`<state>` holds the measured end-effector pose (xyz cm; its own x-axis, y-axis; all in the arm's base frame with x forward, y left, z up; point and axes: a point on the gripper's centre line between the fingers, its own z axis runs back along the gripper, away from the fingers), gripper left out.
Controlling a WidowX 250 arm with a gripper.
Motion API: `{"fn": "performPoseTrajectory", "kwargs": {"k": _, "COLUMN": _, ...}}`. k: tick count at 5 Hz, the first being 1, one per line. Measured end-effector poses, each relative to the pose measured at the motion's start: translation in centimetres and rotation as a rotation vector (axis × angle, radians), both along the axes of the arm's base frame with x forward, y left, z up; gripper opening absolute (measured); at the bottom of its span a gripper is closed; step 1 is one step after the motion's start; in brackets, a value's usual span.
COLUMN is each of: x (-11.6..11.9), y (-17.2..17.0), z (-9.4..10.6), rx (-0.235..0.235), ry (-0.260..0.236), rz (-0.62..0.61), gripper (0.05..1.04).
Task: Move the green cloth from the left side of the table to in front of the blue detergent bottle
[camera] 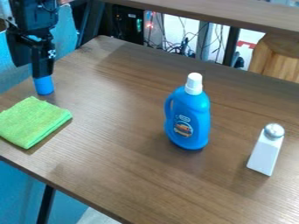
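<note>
The black gripper [41, 70] hangs over the table's left side, at the upper left of the view. A small blue cylindrical object [43, 85] is right at its lower end, partly hidden by it; whether it is held I cannot tell. Just below lies a folded green cloth [34, 121]. Near the middle of the table stands a blue bottle [189, 118] with a white cap and a side handle. To its right is a white, tapered shaker [266, 151] with a silver top, which looks slightly tilted.
The brown wooden table [116, 162] has its front edge running from the left down to the bottom. Behind its far edge are cables [178, 47], dark equipment and a wooden piece [280, 57]. A brown ledge [204, 11] crosses the top.
</note>
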<state>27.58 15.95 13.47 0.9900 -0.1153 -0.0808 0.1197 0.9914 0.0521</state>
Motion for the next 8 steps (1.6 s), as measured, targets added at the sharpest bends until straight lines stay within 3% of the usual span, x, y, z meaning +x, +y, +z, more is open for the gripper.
{"fn": "performPoseTrajectory", "kwargs": {"k": 1, "x": -0.2, "y": -0.1, "z": -1.2, "rx": -0.017, "ry": 0.034, "rz": 0.001, "gripper": 1.001}}
{"fn": "performPoseTrajectory", "kwargs": {"k": 2, "x": -0.1, "y": 0.3, "z": -2.5, "rx": -0.011, "ry": -0.012, "rz": 0.028, "gripper": 1.001}}
{"fn": "performPoseTrajectory", "kwargs": {"k": 3, "x": -1.4, "y": 2.0, "z": -3.3, "rx": 0.000, "ry": -0.018, "rz": 0.080, "gripper": 1.001}}
{"fn": "performPoseTrajectory", "kwargs": {"k": 4, "x": -3.0, "y": 3.2, "z": -4.3, "rx": 0.035, "ry": 0.013, "rz": 0.118, "gripper": 1.001}}
{"fn": "performPoseTrajectory", "kwargs": {"k": 5, "x": -4.3, "y": 4.8, "z": -6.1, "rx": 0.029, "ry": 0.065, "rz": 0.165, "gripper": 1.001}}
{"fn": "performPoseTrajectory", "kwargs": {"k": 6, "x": -4.6, "y": 5.1, "z": -7.5, "rx": -0.007, "ry": 0.099, "rz": 0.193, "gripper": 1.001}}
{"fn": "performPoseTrajectory", "kwargs": {"k": 8, "x": -2.8, "y": 5.5, "z": -8.9, "rx": -0.060, "ry": 0.094, "rz": 0.206, "gripper": 1.001}}
